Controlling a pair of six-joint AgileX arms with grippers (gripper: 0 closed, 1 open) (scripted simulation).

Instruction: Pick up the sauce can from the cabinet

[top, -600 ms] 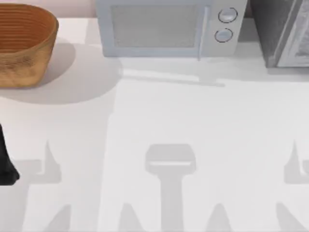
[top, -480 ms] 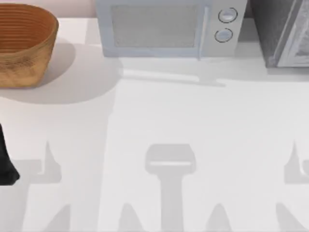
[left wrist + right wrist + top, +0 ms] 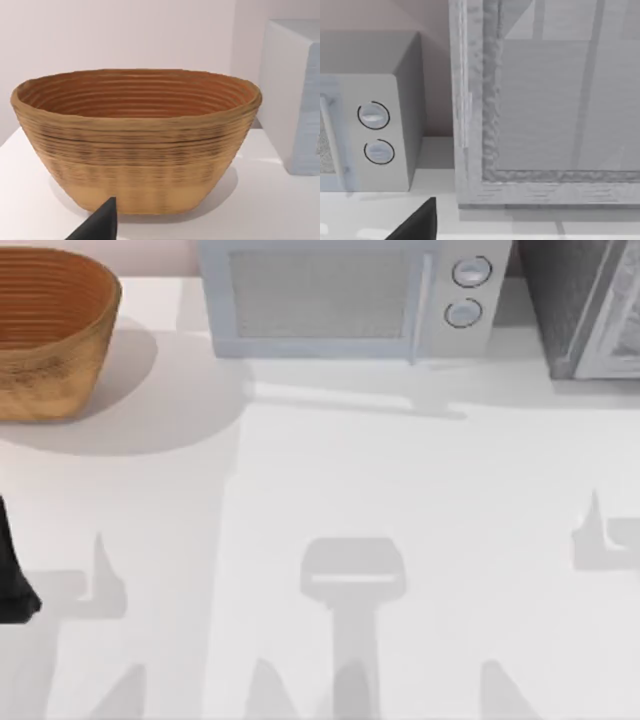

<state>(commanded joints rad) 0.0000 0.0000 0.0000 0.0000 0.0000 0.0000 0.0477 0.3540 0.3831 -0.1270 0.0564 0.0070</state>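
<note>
The sauce can is out of view. The grey cabinet stands at the table's back right corner, and the right wrist view looks at its framed front from close by. A dark part of my right gripper shows low in that view, in front of the cabinet's near corner. My left arm is parked at the table's left edge, and a dark part of its gripper points at the basket.
A woven brown basket sits at the back left, with its inside bare. A white microwave with two round knobs stands at the back middle, left of the cabinet.
The right arm's shadow at the table's right edge has shifted toward the back. The left arm has not moved.
</note>
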